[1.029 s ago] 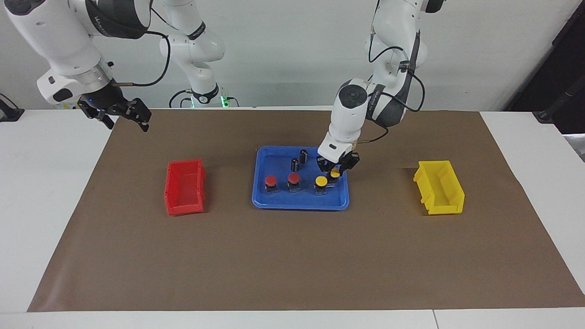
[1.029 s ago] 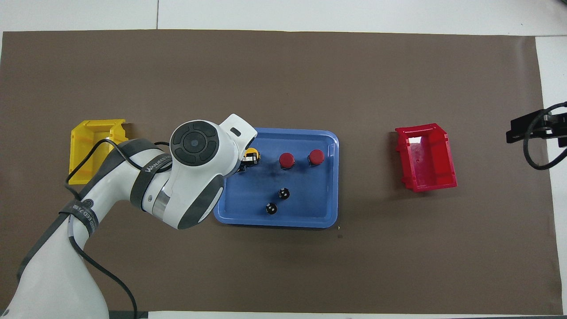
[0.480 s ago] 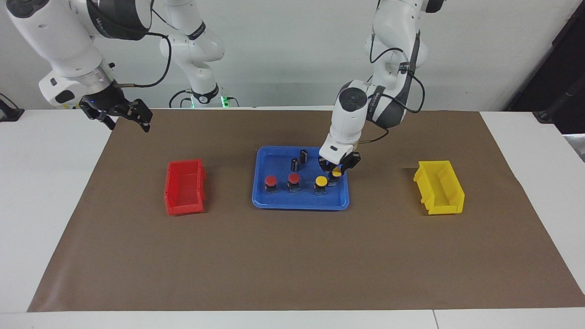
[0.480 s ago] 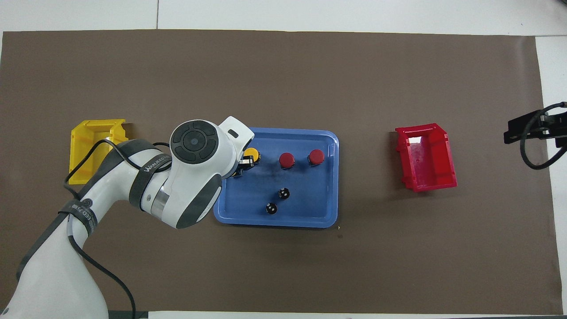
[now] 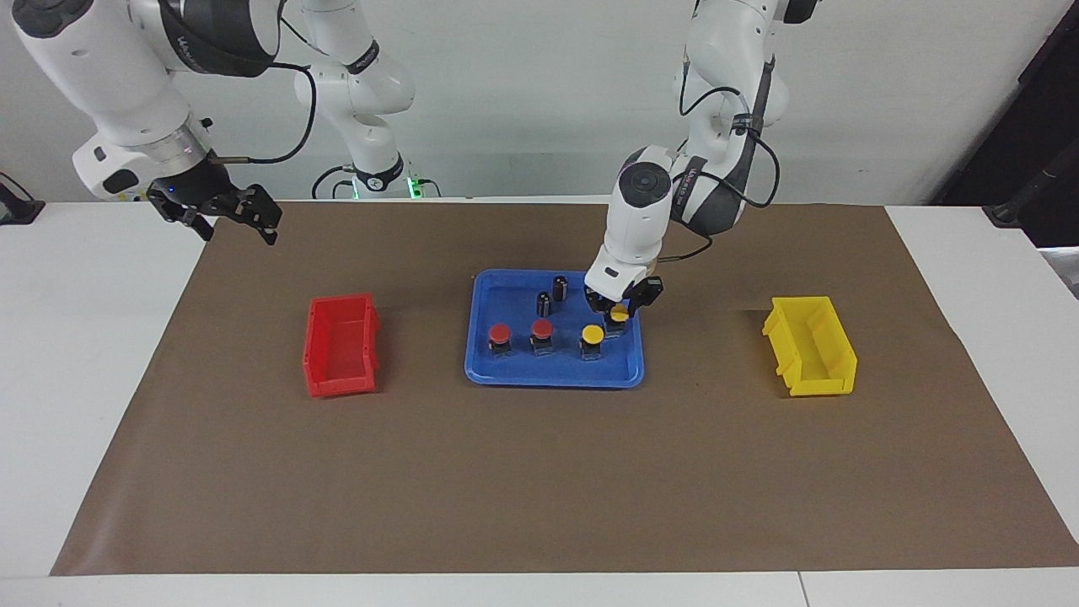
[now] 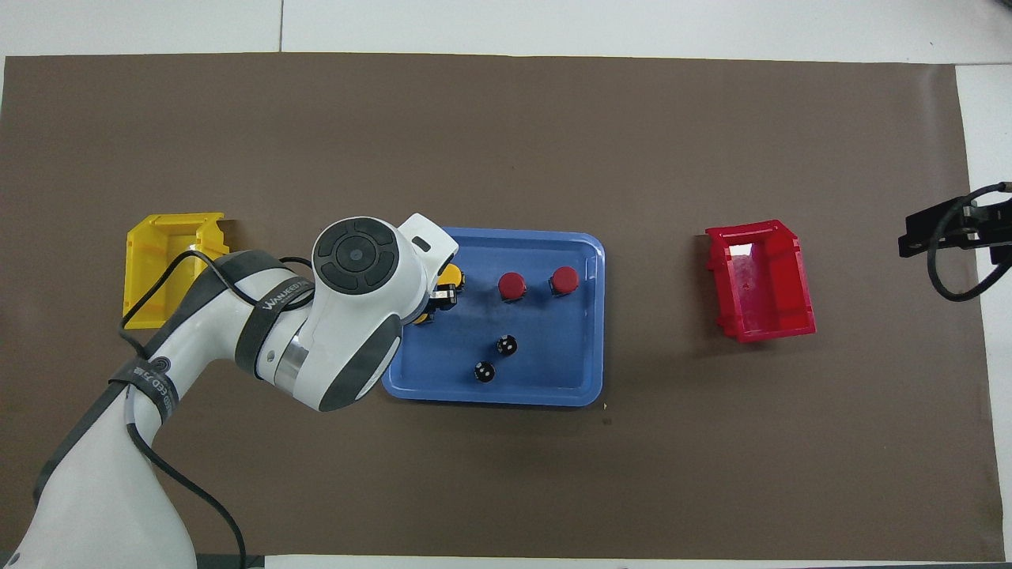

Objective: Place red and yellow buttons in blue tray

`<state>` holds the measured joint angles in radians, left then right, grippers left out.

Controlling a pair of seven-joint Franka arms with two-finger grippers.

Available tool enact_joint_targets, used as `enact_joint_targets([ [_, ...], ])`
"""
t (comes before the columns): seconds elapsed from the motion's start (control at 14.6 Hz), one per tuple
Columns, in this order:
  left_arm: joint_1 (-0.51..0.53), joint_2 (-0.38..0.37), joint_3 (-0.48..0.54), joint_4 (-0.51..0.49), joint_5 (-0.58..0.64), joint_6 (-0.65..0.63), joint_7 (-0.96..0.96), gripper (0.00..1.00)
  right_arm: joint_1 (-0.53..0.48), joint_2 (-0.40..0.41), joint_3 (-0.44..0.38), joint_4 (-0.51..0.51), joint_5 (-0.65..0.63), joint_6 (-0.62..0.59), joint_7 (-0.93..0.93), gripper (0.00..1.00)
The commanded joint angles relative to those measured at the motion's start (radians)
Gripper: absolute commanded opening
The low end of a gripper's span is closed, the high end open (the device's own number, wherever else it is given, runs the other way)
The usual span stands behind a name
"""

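Note:
The blue tray lies mid-mat. In it, in a row, stand two red buttons and a yellow button. A second yellow button sits at the tray's end toward the left arm. My left gripper is low over that button and straddles it; whether it grips it does not show. From overhead the left wrist covers most of this button; the other yellow one and the reds show. My right gripper hangs open and empty over the mat's corner near the right arm's base.
Two small dark cylinders stand in the tray, nearer to the robots than the buttons. A red bin sits toward the right arm's end of the mat. A yellow bin sits toward the left arm's end.
The left gripper and the yellow button under it have shifted slightly toward the robots inside the tray. The right arm has barely drifted.

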<state>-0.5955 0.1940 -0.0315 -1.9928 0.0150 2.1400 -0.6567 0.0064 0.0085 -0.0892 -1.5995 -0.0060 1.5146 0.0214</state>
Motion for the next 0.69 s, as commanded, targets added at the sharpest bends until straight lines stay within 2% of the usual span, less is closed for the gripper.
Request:
enact_joint_targets([
  [0.0,-0.003,-0.05,0.016,0.026,-0.017,-0.061,-0.006,1.0,0.003,-0.007,-0.001,-0.007,0.009,-0.013,-0.024,1.0],
  [0.14,0.032,-0.089,0.019,0.083,-0.017,-0.176,0.017,1.0,0.006,-0.007,0.005,-0.007,0.009,-0.013,-0.024,1.0],
  [0.27,0.081,-0.093,0.021,0.149,-0.017,-0.294,0.08,1.0,0.007,-0.007,0.011,-0.007,0.009,-0.013,-0.023,1.0],
  [0.48,0.19,-0.131,0.021,0.186,-0.015,-0.31,0.208,1.0,0.006,-0.007,0.011,-0.007,0.009,-0.013,-0.024,1.0],
  [0.62,0.273,-0.142,0.021,0.233,-0.017,-0.363,0.355,1.0,0.006,-0.007,0.011,-0.007,0.009,-0.013,-0.024,1.0],
])
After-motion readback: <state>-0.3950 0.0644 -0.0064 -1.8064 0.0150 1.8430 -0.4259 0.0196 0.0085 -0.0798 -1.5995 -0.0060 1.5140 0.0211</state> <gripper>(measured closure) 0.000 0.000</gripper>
